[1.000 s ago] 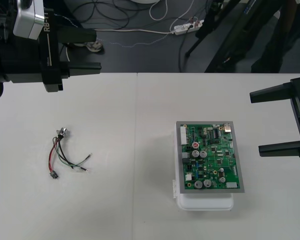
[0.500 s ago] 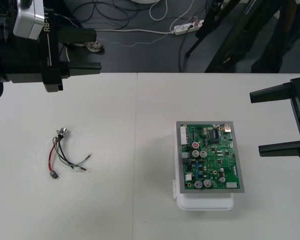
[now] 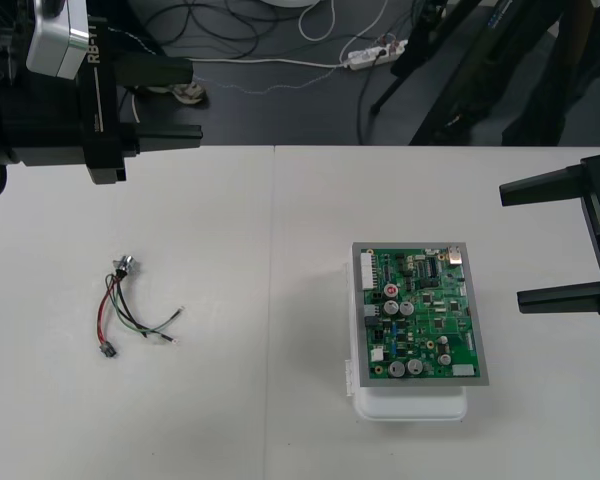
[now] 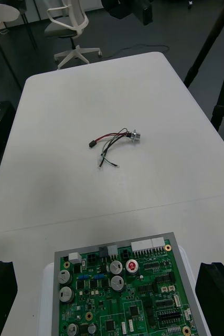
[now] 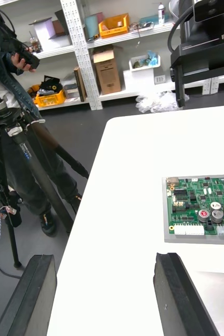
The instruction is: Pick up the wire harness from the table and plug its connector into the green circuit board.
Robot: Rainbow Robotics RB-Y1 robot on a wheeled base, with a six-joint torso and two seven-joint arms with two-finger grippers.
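Observation:
The wire harness (image 3: pixel 130 306) lies loose on the left half of the table, red, black and green wires spread out. Its round metal socket (image 3: pixel 125 265) points toward the far edge and its small black plug (image 3: pixel 108 350) toward the near edge. From the right wrist, the harness (image 4: pixel 114 142) lies mid-table beyond the board. The green circuit board (image 3: pixel 420 313) sits on a white base (image 3: pixel 410 405) right of centre. My left gripper (image 3: pixel 175 103) hangs open above the far left edge. My right gripper (image 3: pixel 520 243) stands open just right of the board. Neither touches anything.
A table seam (image 3: pixel 272 300) runs between harness and board. Dark floor with cables and a power strip (image 3: pixel 375 55) lies past the far edge. The left wrist view shows the board (image 5: pixel 203 207), tripod legs (image 5: pixel 43 152) beside the table, and the right gripper (image 5: pixel 206 47) beyond.

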